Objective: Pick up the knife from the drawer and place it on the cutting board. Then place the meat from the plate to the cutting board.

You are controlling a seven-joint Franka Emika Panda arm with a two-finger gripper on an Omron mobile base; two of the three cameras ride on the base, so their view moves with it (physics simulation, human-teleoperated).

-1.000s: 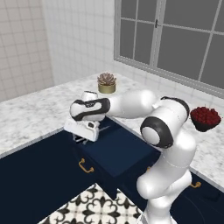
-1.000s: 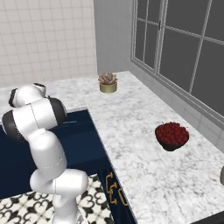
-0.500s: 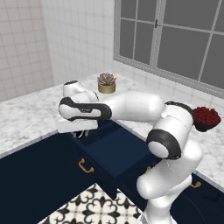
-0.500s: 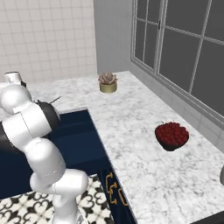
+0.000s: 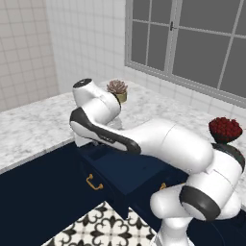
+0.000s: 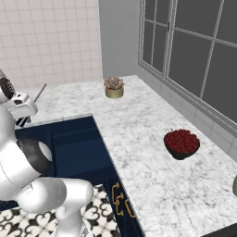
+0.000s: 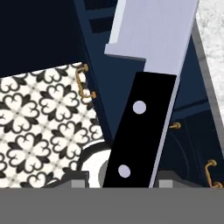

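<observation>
We've got the knife [image 7: 144, 94] by its black handle, jaws clamped; stiff, slick blade points twelve o'clock, so keep hold handle-side.

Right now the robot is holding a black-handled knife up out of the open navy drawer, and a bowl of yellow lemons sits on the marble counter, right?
Nearly. The gripper does hold the black-handled knife above the navy drawer, but the dark bowl of fruit on the marble counter holds red berries, as the right base view shows.

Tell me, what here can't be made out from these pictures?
- Knife tip: cut off by the hand view's top edge.
- Knife in the right base view: a thin sliver, too small for detail.
</observation>
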